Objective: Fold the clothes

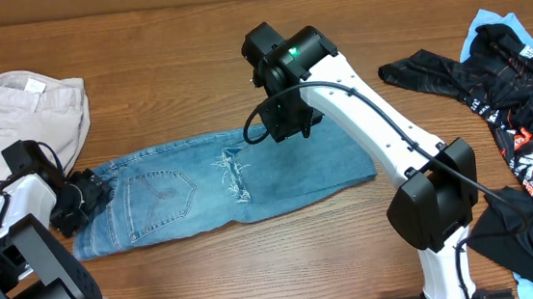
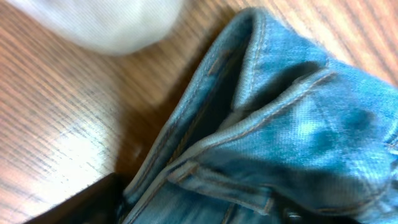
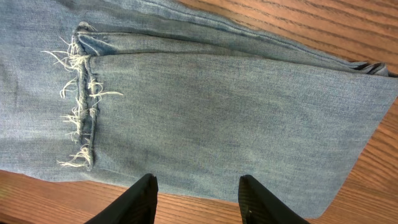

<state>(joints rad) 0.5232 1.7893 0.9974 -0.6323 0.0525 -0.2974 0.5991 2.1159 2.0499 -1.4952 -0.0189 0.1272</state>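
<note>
Beige trousers [image 1: 22,122], black jersey [image 1: 521,122]

Plain brown wood-grain tabletop [image 1: 141,44], nothing fancy. Light-blue jeans [image 1: 298,176] are laid flat on it, folded over on themselves, with a frayed hem seen on top just ahead of the right tool [image 3: 199,186]. Their waistband end is found right at the left tool [image 1: 82,199]. Beige trousers [image 1: 22,122] are dumped just past the left tool, on its far side. A black printed jersey [image 1: 514,99] is spread well off to the right of the right tool, with a bit of light-blue cloth [image 1: 488,28] tucked under it.
</note>
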